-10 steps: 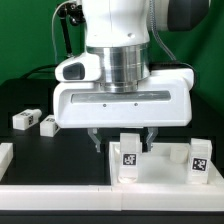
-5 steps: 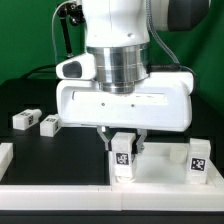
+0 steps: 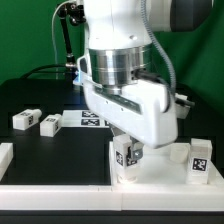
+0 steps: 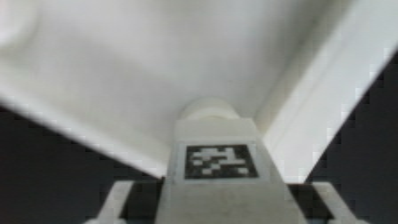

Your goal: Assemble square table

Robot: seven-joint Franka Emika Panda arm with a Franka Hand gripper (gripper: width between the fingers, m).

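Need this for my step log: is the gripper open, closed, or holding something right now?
Gripper: closed on a white tagged leg, one finger on each side of it.

The gripper (image 3: 131, 149) covers the upper end of the leg block (image 3: 124, 157). The square table (image 3: 165, 173) runs past the exterior view's right edge. The wrist view is blurred.
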